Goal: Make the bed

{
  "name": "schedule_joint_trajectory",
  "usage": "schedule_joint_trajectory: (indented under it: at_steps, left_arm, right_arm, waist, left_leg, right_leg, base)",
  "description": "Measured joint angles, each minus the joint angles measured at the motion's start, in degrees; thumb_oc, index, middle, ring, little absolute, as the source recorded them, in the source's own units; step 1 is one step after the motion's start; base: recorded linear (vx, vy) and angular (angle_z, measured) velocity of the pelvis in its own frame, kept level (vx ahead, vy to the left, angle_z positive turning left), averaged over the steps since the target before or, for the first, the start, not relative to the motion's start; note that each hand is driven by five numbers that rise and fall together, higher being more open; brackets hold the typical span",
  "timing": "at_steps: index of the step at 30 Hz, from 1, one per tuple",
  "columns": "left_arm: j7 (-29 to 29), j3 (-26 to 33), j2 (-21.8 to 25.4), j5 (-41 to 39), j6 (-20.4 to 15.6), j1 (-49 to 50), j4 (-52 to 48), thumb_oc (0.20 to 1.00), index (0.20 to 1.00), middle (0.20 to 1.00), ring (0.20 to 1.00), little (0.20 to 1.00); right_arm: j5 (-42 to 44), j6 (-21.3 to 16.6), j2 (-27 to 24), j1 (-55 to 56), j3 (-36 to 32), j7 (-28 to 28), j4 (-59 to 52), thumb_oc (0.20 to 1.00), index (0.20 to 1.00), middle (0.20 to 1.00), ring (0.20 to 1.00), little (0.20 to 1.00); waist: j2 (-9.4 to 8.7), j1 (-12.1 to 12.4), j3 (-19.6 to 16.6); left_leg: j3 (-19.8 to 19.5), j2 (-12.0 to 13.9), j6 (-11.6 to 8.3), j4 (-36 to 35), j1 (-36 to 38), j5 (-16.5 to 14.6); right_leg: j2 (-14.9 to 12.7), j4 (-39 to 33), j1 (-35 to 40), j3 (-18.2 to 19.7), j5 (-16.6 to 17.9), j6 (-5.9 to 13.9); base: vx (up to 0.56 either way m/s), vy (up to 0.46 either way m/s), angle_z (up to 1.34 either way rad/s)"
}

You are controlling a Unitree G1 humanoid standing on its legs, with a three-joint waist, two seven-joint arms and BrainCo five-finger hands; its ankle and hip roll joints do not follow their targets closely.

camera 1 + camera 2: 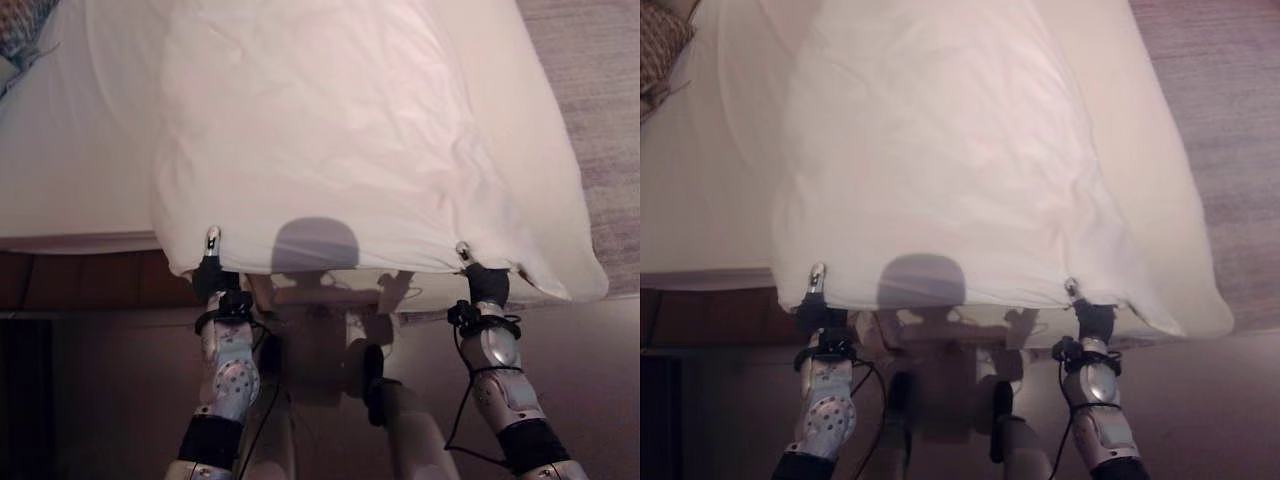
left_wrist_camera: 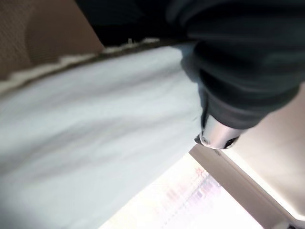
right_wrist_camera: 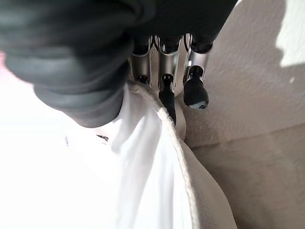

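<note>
Both hands held the white duvet's near hem, spread over the mattress.
Eye views: left hand and right hand pinched duvet corners, likely for tension, above mattress. Right wrist: fingers clenched on hem.

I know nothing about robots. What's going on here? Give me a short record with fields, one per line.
Setting: a bed with a pale mattress, seen from its near end
Cloth: a white rumpled sheet lies spread along the bed, its near hem held up just past the mattress edge
Left hand: at the hem's left part, thumb on top of the cloth, pinching it
Right hand: at the hem's right part, fingers curled under the hem, pinching it
Beside the bed: grey carpet on the right; a patterned cushion at the far left corner
</note>
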Motion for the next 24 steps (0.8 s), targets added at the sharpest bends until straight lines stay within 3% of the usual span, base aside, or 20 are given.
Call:
schedule_joint_trajectory:
  at_steps: [1,2,4,5,6,8,9,11,14,20,24]
  left_arm:
    - [0.05,-0.82,0.32,0.03,0.00,0.12,0.01,0.200,0.200,0.200,0.200,0.200]
    - [0.25,-1.24,0.90,0.28,0.04,-0.28,0.43,0.200,0.200,0.200,0.200,0.200]
    - [0.74,-1.58,1.98,2.07,0.04,-0.56,0.38,0.200,0.200,0.200,0.200,0.200]
    - [0.88,-1.56,2.51,2.49,0.03,-0.57,0.34,0.200,0.200,0.200,0.200,0.200]
    - [1.27,-0.99,3.94,3.92,0.00,0.08,0.33,0.200,0.200,0.200,0.200,0.200]
    - [1.72,-0.39,4.84,4.64,-0.07,0.60,-0.15,0.200,0.200,0.200,0.200,0.200]
    - [2.73,0.32,4.90,5.78,-0.07,0.43,-0.24,0.200,0.200,0.200,0.200,0.200]
    - [3.64,0.77,6.17,7.01,-0.05,0.92,-0.72,0.200,0.200,0.200,0.200,0.200]
    - [5.28,1.18,6.15,8.82,0.03,0.05,-1.70,0.200,0.200,0.200,0.200,0.200]
    - [9.09,1.93,8.50,8.41,0.98,-7.42,-1.84,0.200,0.200,0.200,0.200,0.200]
    - [11.48,2.06,11.51,8.46,1.23,-13.44,-3.68,0.200,0.200,0.200,0.200,0.200]
  right_arm:
    - [0.00,-0.14,-0.38,-0.38,-0.19,-1.07,-0.68,0.200,0.200,0.200,0.200,0.200]
    - [-0.05,-0.34,-0.18,-0.51,-0.93,-1.46,-1.56,0.200,0.200,0.200,0.200,0.200]
    - [-0.15,-0.53,-0.22,-0.86,-0.96,-1.69,-2.02,0.200,0.200,0.200,0.200,0.200]
    - [-0.19,-0.51,-0.15,-1.17,-0.78,-1.68,-1.95,0.200,0.200,0.200,0.200,0.200]
    - [-0.27,-0.44,0.19,-2.27,0.00,-1.67,-1.96,0.200,0.200,0.200,0.200,0.200]
    - [-0.61,-0.35,0.21,-2.10,0.87,-1.30,-1.99,0.200,0.200,0.200,0.200,0.200]
    - [-0.18,-0.28,0.15,-1.00,1.71,-0.61,-2.62,0.200,0.200,0.200,0.200,0.200]
    - [0.84,-0.25,0.05,0.25,2.58,0.73,-2.67,0.200,0.200,0.200,0.200,0.200]
    - [3.93,-0.13,0.12,-1.33,3.15,1.02,-2.49,0.200,0.200,0.200,0.200,0.200]
    - [8.71,0.14,-1.83,-9.79,3.99,-1.36,-2.59,0.200,0.200,0.200,0.200,0.200]
    - [9.42,0.40,-6.46,-16.39,4.35,-3.36,-5.84,0.200,0.200,0.200,0.200,0.200]
  waist:
    - [1.11,-0.03,-0.29]
    - [1.69,-0.82,-0.12]
    - [1.64,-1.21,-0.14]
    - [1.64,-0.91,-0.14]
    - [1.64,0.41,-0.14]
    - [1.75,0.18,-0.11]
    - [1.74,0.27,-0.08]
    - [1.00,0.20,-0.69]
    - [1.11,0.07,-0.73]
    - [1.12,0.19,-0.74]
    - [1.14,0.10,-0.74]
  left_leg:
    - [1.14,-1.76,0.72,-0.09,0.82,2.00]
    - [2.96,-3.59,-1.46,0.83,1.16,2.40]
    - [4.85,-6.96,0.82,0.55,1.98,2.43]
    - [5.92,-8.03,1.97,1.25,2.05,1.83]
    - [8.92,-8.16,3.40,1.72,2.55,1.02]
    - [9.95,-9.40,4.65,2.36,2.83,0.04]
    - [8.45,-9.51,4.68,1.40,3.87,0.43]
    - [9.14,-9.47,4.84,-0.82,4.48,1.49]
    - [9.93,-8.97,5.45,-1.88,4.29,2.61]
    - [9.79,-8.35,5.04,-2.39,4.59,2.96]
    - [8.61,-8.00,4.36,-2.93,4.50,3.51]
  right_leg:
    - [-0.37,0.14,0.01,-0.11,-0.19,1.27]
    - [-2.21,0.92,-0.03,0.06,-0.64,3.14]
    - [-5.42,0.58,0.28,2.29,-0.38,4.93]
    - [-5.73,-0.28,0.61,3.44,0.58,6.02]
    - [-7.80,-1.72,1.08,3.46,1.85,6.44]
    - [-7.55,-4.22,2.65,2.81,3.64,7.33]
    - [-4.23,1.91,1.41,5.74,-0.17,9.61]
    - [-1.08,-0.04,1.85,3.84,-1.30,3.45]
    - [-0.31,-3.36,2.85,3.56,1.27,3.75]
    - [0.54,-3.95,3.38,3.61,1.36,3.54]
    - [0.82,-3.85,3.44,2.55,1.13,3.06]
  base:
    - [0.04,0.608,0.16]
    - [0.04,0.605,0.23]
    - [0.06,0.398,0.16]
    - [0.06,0.393,-0.46]
    - [0.03,0.235,-0.63]
    - [0.02,0.209,-0.45]
    - [0.00,0.092,-0.17]
    - [-0.01,0.061,-0.14]
    - [-0.02,-0.034,-0.14]
    - [0.00,-0.062,0.01]
    - [-0.01,-0.042,0.11]
